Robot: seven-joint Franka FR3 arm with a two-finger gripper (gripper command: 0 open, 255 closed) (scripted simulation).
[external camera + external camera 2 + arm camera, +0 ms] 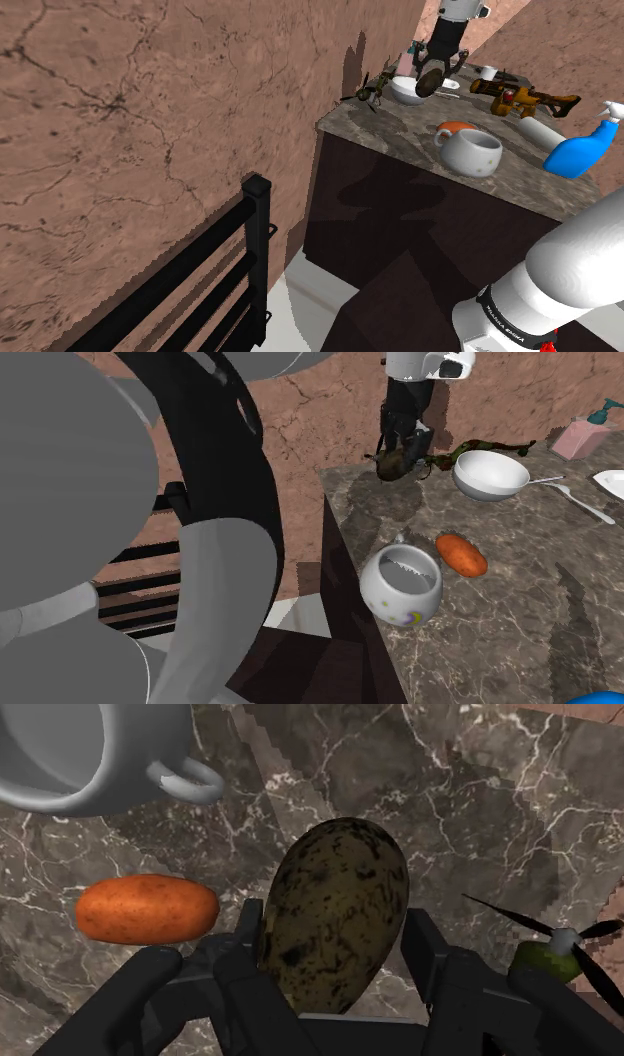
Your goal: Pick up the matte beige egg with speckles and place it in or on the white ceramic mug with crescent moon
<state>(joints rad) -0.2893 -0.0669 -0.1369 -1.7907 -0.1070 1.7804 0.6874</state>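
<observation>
The speckled egg (335, 884) has its near end hidden behind the gripper (335, 926), whose two black fingers (425, 949) are clamped on its sides; its long axis runs along the fingers, the free end pointing away from the palm and tipped slightly; it hangs above the marble bench (480, 794), probably clear of it. The white mug (383, 595) stands upright, well apart from the egg; a yellow crescent (412, 618) marks its wall; an orange vegetable (461, 554) lies just beside it. Lettering on the arm's dark band (515, 318) is too small to read.
</observation>
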